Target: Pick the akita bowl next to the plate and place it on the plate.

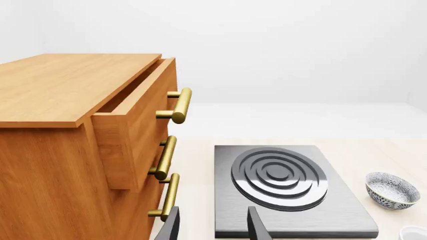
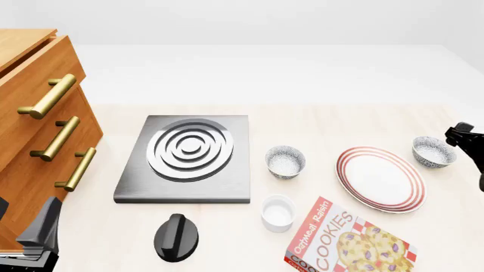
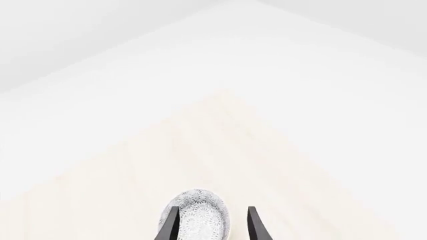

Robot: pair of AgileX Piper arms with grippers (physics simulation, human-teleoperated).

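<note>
Your right gripper point(image 3: 209, 225) has its two dark fingers spread wide, gripping nothing, with the small grey-and-white speckled akita bowl point(image 3: 198, 216) partly between them, nearer one finger. In the front view that bowl point(image 2: 434, 152) sits on the pale wooden table point(image 2: 318, 122) just beside the large white plate with red rings point(image 2: 380, 178), on its far right. Your left gripper point(image 1: 211, 226) is open and empty near the wooden drawer cabinet point(image 1: 73, 145).

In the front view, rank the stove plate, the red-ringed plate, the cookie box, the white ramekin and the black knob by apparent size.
Largest to smallest:
1. stove plate
2. red-ringed plate
3. cookie box, cut off by the frame edge, so its rank against the plate is unsure
4. black knob
5. white ramekin, close to the knob in size
</note>
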